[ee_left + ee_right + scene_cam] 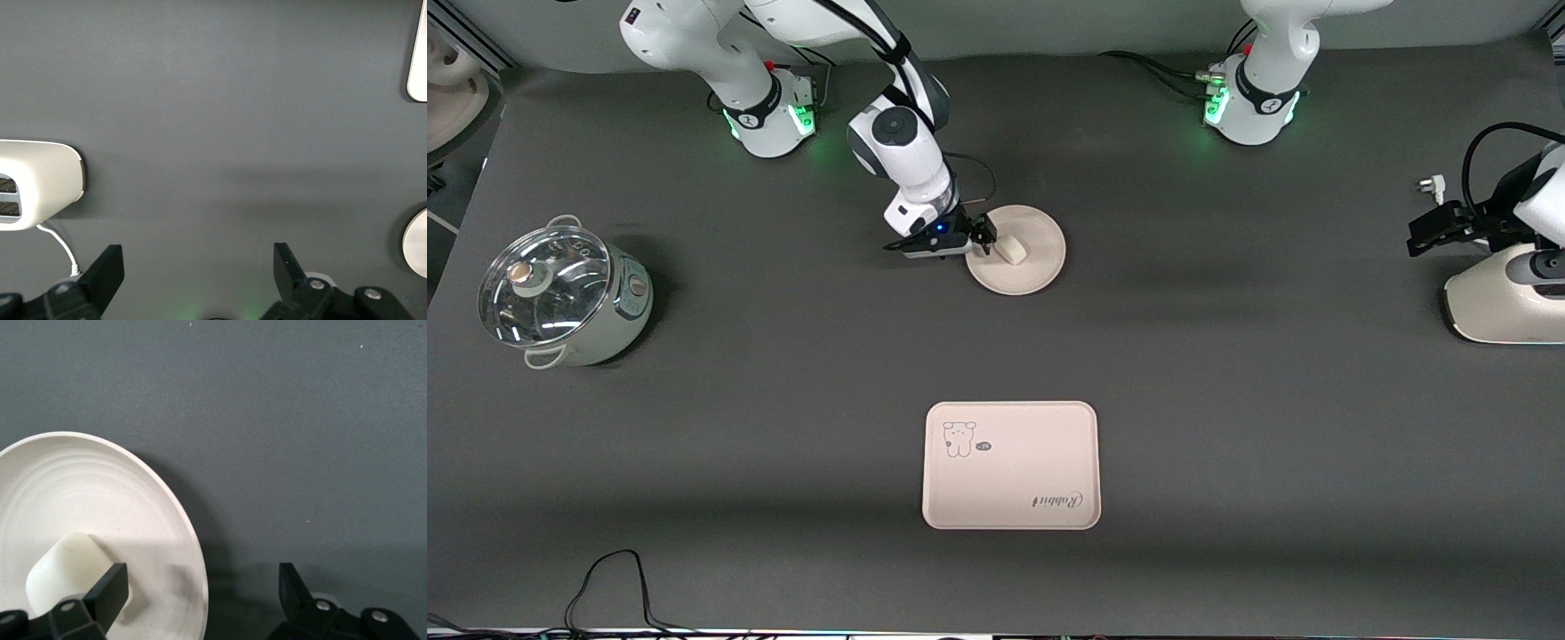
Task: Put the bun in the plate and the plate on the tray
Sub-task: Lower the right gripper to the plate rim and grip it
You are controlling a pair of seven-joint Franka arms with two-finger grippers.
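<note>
Bun lying in plate; tray nearer camera, well apart. Right gripper spread, straddling plate rim (one finger beside bun). Left gripper spread, waiting over toaster.

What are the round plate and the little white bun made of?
The plate looks like matte plastic or ceramic: cream, dull, with faint rings, so I can't tell which. The bun lying in it looks soft, like foam or dough: smooth, off-white, rounded edges, no shine.
</note>
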